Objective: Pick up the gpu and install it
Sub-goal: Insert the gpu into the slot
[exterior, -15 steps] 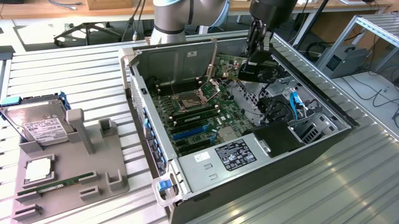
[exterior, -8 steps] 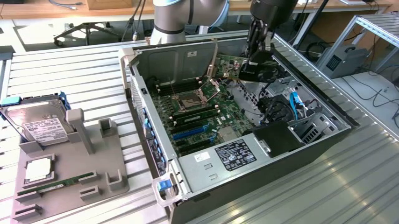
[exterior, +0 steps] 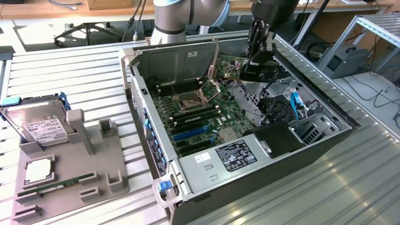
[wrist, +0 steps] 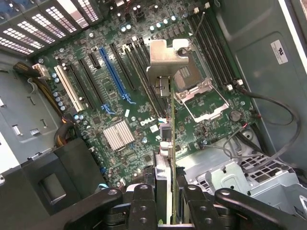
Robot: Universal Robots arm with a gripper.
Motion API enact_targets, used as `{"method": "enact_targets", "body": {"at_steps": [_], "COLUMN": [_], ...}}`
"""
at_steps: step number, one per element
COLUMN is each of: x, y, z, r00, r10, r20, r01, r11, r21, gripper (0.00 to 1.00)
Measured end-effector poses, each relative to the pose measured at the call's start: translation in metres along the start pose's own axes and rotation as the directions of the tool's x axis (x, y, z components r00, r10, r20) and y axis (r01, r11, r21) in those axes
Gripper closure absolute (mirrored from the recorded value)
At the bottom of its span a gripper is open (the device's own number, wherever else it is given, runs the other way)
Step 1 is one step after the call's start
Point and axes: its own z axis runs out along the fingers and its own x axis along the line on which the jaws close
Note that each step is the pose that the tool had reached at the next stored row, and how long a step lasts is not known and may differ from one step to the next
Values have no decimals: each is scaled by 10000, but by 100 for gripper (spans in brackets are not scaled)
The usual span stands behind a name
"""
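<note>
My gripper (exterior: 256,69) hangs over the far end of the open computer case (exterior: 325,140), shut on the gpu (exterior: 229,66). In the exterior view the card shows as a green board held above the motherboard (exterior: 206,117). In the wrist view the gpu (wrist: 165,143) is seen edge-on between the black fingers (wrist: 144,203), its pale metal bracket (wrist: 163,60) at the far end. It floats above the motherboard (wrist: 124,134), apart from it, beside the open CPU socket (wrist: 201,91) and across from the blue slot (wrist: 112,72) and the white slot (wrist: 67,88).
A grey fixture tray (exterior: 69,173) at the exterior view's left holds a silver hard drive (exterior: 39,124), a CPU chip (exterior: 39,169) and a green memory stick (exterior: 56,183). The power supply (exterior: 234,157) fills the case's near end. Cables (wrist: 268,120) run by the drive cage.
</note>
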Motion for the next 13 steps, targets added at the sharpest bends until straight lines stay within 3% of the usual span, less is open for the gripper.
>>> {"method": "enact_targets", "body": {"at_steps": [13], "x": [-7], "y": [-15], "z": [1], "r00": [9995], "r10": [-326], "r20": [8], "r01": [326], "r11": [9995], "r21": [-9], "gripper": [73]}}
